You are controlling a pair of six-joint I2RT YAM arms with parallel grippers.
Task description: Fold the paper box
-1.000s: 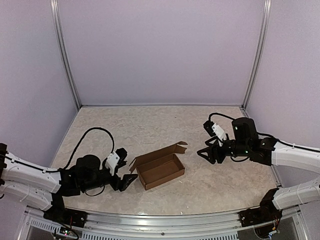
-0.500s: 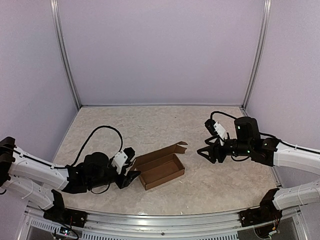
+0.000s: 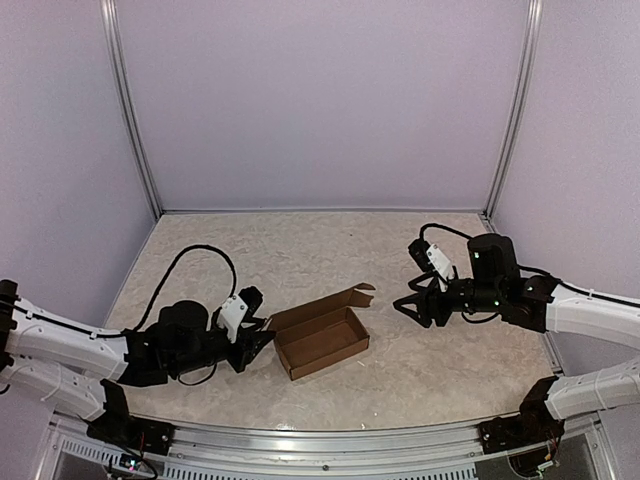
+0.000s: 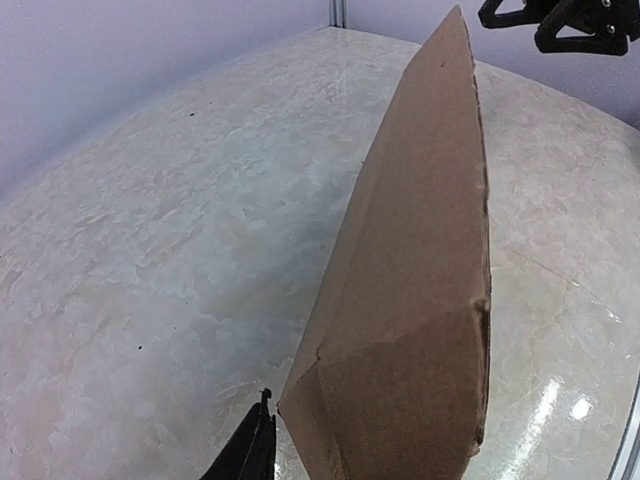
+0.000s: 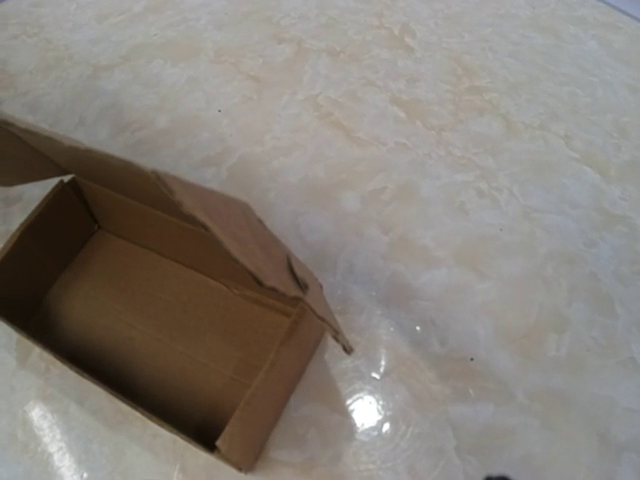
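Left gripper (image 3: pixel 264 336) has edged up to the left end of the box (image 3: pixel 322 340), fingers spread beside its flap, while the box lies open-topped, its long axis running toward the right gripper (image 3: pixel 408 309), likewise open but well apart.

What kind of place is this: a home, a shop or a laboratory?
Probably a laboratory robot cell: plain lilac walls, aluminium posts, a marble-patterned table, with the paper box between the left arm and right arm.
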